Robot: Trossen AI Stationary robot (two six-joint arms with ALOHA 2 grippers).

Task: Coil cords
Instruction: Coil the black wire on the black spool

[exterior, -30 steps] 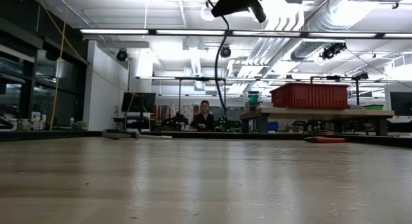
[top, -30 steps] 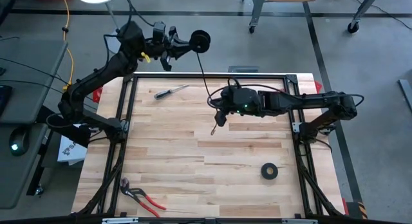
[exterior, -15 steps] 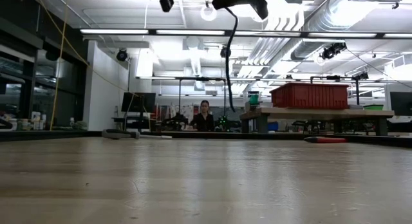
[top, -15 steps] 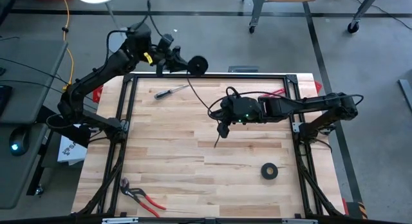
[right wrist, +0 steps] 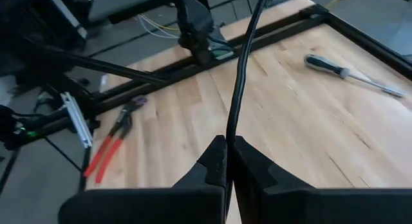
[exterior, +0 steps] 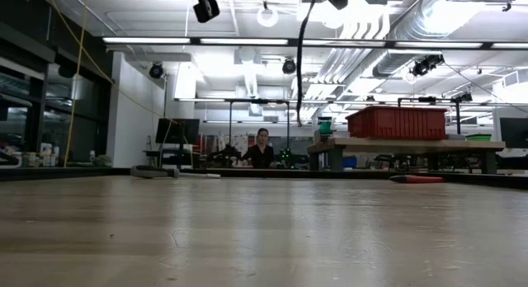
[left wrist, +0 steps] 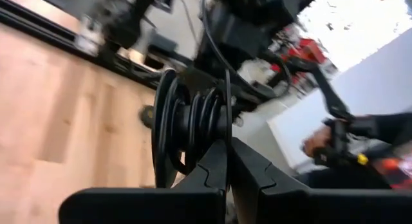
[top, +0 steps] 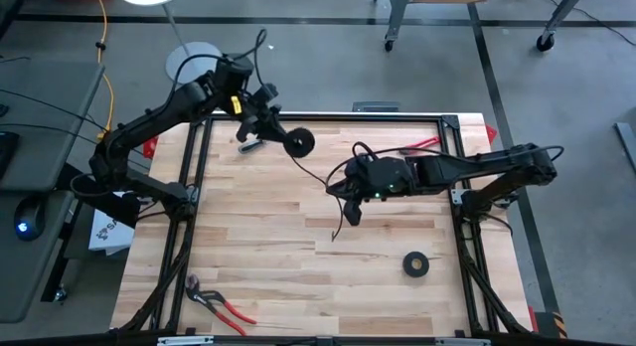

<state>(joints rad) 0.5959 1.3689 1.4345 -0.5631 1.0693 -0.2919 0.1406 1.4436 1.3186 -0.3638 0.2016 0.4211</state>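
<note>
My left gripper (top: 283, 137): raised over the far left part of the table, fingers (left wrist: 212, 176) pressed together on the coiled part of the cord (left wrist: 193, 121). In my left wrist view the black loops sit stacked just past my fingertips, wound tight side by side.

My right gripper (top: 350, 209): over the middle of the table, right of the left gripper, fingers (right wrist: 248, 169) pinched shut on the same cord (right wrist: 241, 89). In the right wrist view the cable rises straight out from between my fingers.

Cord, run: from the high view, the coil (top: 301, 141) shows as a small black ring at the left gripper; a thin line leaves it and crosses to the right gripper. A short stray tail (top: 338, 230) hangs below the right gripper above the wood. In the low view the cord (exterior: 300, 64) hangs down from the top edge, clear of the tabletop.

Table (top: 258, 247): pale wooden planks inside a black frame.

Screwdriver (right wrist: 351, 73): lying flat on the wood near the far edge.

Pliers (top: 221, 303): red handles, near left corner, lying flat, well apart from both grippers.

Tape roll (top: 416, 264): black, lying flat on the near right part of the table, well apart from the cord.

Person (exterior: 262, 148): in the room beyond the table, low view.

Red bin (exterior: 400, 122): on a bench in the background.
</note>
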